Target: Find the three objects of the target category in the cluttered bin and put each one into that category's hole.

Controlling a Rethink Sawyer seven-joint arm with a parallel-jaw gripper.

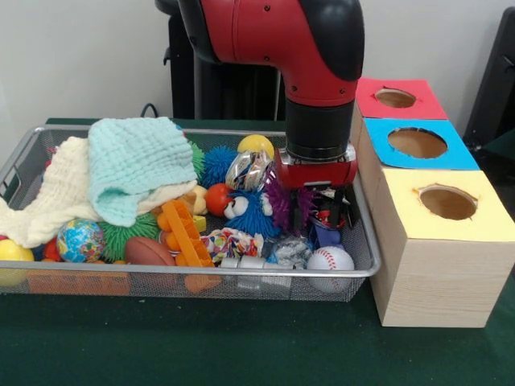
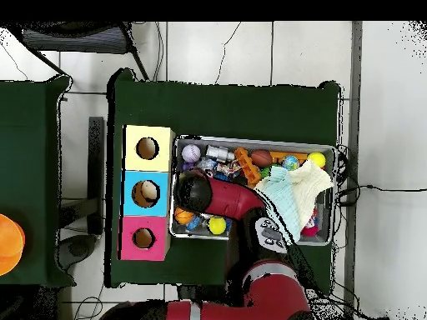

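The bin (image 1: 201,273) is a shallow silver mesh tray full of toys. My gripper (image 1: 326,219) is lowered into its right end, among a purple spiky toy (image 1: 282,201), a small red and blue thing (image 1: 327,229) and a baseball (image 1: 330,259). I cannot tell if it holds anything. Three wooden boxes stand right of the bin, each with a hole: yellow top (image 1: 447,203), blue top (image 1: 417,142), red top (image 1: 395,98). In the overhead view the arm's wrist (image 2: 193,190) covers the gripper, at the bin's end (image 2: 254,139) next to the blue box (image 2: 146,193).
A mint cloth (image 1: 133,165) and a cream cloth (image 1: 48,201) cover the bin's left half. Also inside are a yellow ball (image 1: 256,145), a fuzzy blue toy (image 1: 249,211), a red ball (image 1: 217,198), an orange toy (image 1: 183,233), a football (image 1: 149,251) and a globe ball (image 1: 80,240).
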